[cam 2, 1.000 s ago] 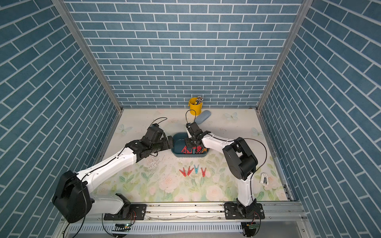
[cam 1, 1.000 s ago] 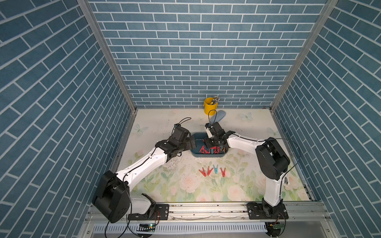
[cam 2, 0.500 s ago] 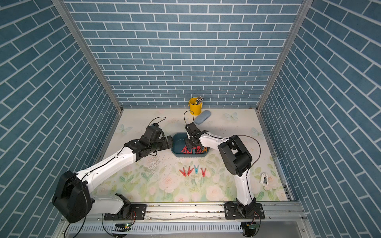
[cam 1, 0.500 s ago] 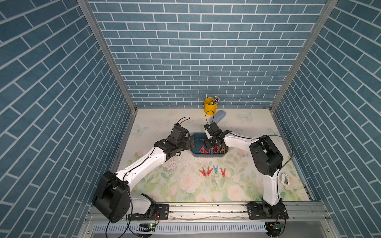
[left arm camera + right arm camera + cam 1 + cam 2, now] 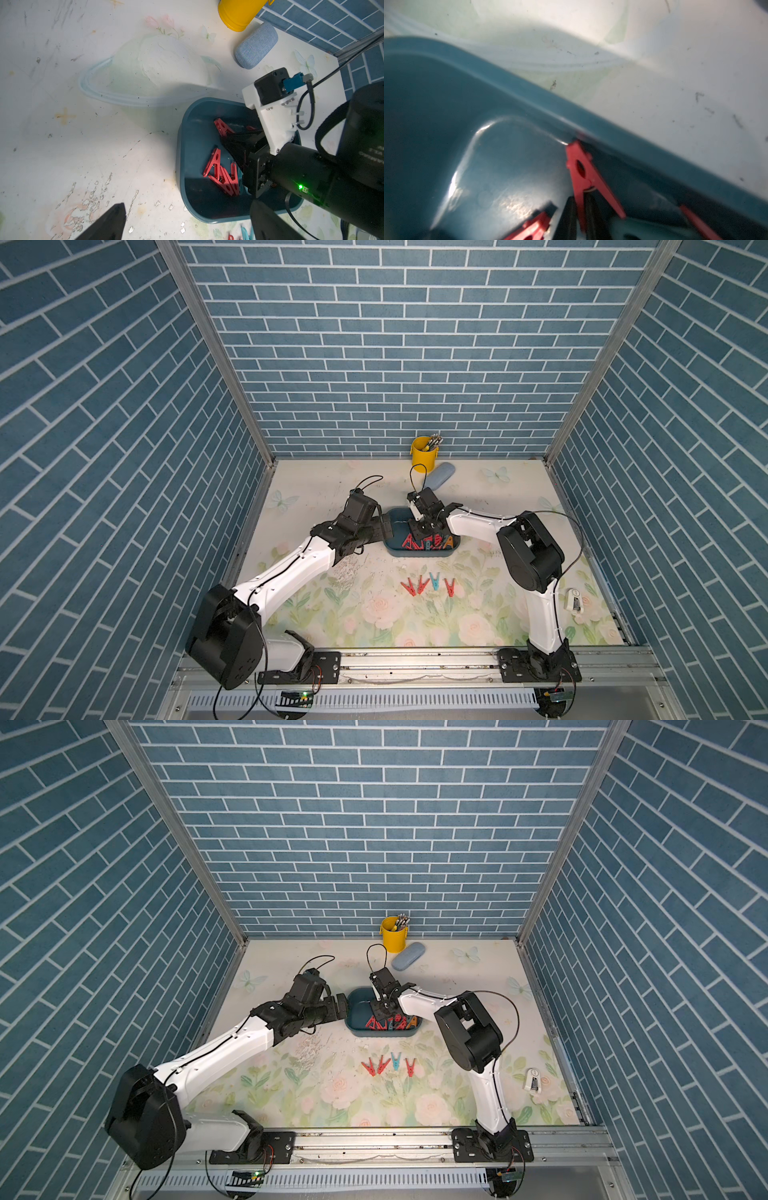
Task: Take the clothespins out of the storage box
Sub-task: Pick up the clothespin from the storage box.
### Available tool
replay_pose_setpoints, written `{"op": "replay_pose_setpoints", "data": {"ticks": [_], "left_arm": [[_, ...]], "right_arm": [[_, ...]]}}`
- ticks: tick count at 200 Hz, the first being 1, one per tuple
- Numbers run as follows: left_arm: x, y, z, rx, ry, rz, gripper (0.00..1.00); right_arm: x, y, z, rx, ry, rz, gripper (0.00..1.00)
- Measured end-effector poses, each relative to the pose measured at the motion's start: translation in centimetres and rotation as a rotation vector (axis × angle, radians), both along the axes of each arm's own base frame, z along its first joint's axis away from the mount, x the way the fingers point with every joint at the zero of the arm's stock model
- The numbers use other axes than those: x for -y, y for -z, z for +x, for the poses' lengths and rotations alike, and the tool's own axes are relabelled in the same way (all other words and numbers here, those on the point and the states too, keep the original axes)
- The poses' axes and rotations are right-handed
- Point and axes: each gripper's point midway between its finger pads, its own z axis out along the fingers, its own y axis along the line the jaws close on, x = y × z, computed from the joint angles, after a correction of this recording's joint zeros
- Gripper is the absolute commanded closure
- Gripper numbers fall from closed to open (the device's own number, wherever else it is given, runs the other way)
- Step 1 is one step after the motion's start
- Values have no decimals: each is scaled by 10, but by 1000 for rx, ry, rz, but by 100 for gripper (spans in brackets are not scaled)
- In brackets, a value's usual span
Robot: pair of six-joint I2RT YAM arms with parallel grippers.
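My right jaws pinch one red clothespin (image 5: pixel 581 172) inside the storage box (image 5: pixel 395 515); my left jaws are spread wide beside it. The pinch looks thin, so the pin may slip or snag the other clothespins (image 5: pixel 428 542).

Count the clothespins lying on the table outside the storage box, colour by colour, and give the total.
Red clothespins: 3
Blue clothespin: 1
Total: 4
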Motion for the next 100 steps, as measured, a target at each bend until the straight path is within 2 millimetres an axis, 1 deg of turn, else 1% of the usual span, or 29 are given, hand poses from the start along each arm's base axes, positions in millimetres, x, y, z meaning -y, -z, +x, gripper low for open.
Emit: {"op": "replay_pose_setpoints", "data": {"ticks": [14,63,82,100], "left_arm": [[0,1,-1,0,0,0,0],[-1,2,-5,-1,8,-9,0],[-1,3,-6,0,11,-14,1],[-1,2,-8,3,16,-19,0]], "right_arm": [[-2,0,-1,5,-5,-5,99],[-9,-4,-9,11,-24,-10,100],[-12,-15,-13,22,-29,-1,100],[-15,-35,-15,47,-27,27,100]]}}
